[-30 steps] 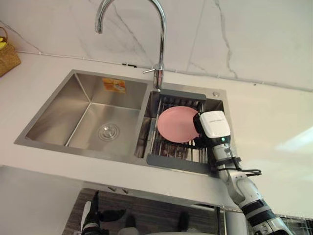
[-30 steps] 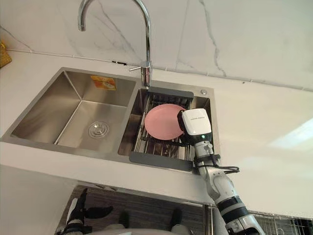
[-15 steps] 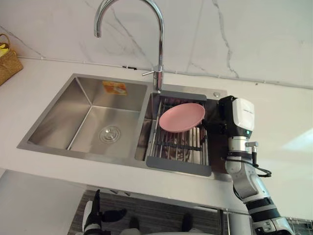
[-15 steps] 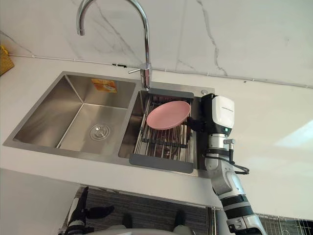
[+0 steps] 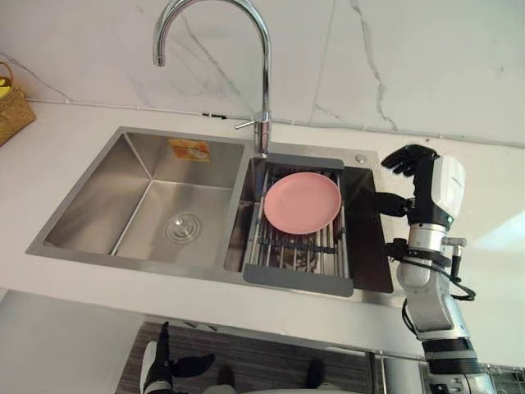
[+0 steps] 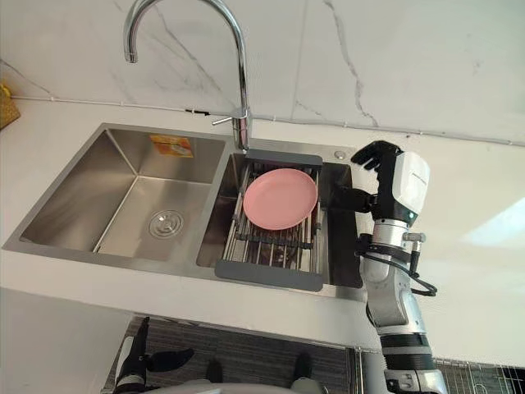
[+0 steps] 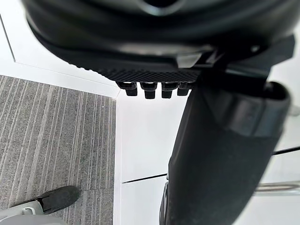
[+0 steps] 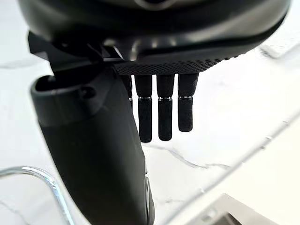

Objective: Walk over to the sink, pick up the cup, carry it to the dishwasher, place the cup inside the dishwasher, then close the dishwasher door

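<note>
A pink plate (image 5: 302,203) lies tilted on the wire rack (image 5: 299,250) in the right basin of the steel sink (image 5: 98,246). My right hand (image 5: 428,182) is raised over the counter just right of the sink, apart from the plate. It is open, its fingers (image 8: 164,112) loosely bent, and it holds nothing. My left hand (image 5: 166,368) hangs low in front of the counter edge, open and empty, with its thumb (image 7: 220,154) standing out.
A tall curved tap (image 5: 264,82) rises behind the sink between the basins. The left basin (image 5: 164,205) holds just its drain. A woven basket (image 5: 12,103) stands at the counter's far left. White counter (image 5: 484,279) stretches to the right, backed by a marble wall.
My right hand has lifted out of the rack, away from the pink plate, and moved right over the counter. The plate has settled back on the rack.
</note>
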Available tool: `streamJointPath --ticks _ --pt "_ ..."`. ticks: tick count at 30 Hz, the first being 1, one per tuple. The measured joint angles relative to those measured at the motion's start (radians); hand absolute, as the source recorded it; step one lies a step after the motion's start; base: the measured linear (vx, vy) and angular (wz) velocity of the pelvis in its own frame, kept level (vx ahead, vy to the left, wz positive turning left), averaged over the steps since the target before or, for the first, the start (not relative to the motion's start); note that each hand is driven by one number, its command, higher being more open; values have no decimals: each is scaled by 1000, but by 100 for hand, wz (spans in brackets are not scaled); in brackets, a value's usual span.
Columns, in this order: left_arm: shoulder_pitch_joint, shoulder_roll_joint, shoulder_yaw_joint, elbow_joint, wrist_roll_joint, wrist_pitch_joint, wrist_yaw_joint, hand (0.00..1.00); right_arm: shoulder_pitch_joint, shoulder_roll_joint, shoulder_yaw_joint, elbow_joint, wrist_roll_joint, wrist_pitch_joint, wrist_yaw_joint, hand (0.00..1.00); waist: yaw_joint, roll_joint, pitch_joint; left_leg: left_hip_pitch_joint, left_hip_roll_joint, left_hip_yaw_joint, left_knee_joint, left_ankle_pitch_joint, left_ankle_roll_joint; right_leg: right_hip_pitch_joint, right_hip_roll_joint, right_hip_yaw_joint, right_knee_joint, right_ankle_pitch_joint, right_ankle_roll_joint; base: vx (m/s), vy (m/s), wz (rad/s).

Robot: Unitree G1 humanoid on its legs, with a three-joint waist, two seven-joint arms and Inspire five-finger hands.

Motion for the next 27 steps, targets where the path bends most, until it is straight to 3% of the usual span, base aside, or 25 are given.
streamJointPath --ticks 7,15,20,27 --pt "21 0 40 -6 20 0 2 100 89 -58 -23 -159 -5 -106 216 100 -16 -4 -2 6 2 9 -2 -4 -5 0 1 9 0 -3 0 -15 -6 -3" --pt "36 13 36 -28 17 2 0 100 134 -164 103 -191 -131 -148 423 100 -19 -31 -19 7 6 23 -5 -6 -7 -9 6 24 0 -4 -2 -16 -11 -6" --pt "34 36 16 -28 16 9 0 100 140 -189 176 -191 -181 -137 451 100 -18 -35 -22 2 4 30 -1 -8 -6 -17 6 29 0 -4 -2 -2 -2 -3" --pt "27 44 -42 -28 6 17 0 100 135 -194 281 -166 -315 -79 391 100 -14 -34 -21 -10 3 30 -1 -7 -4 -28 6 30 0 -4 -2 0 0 0"
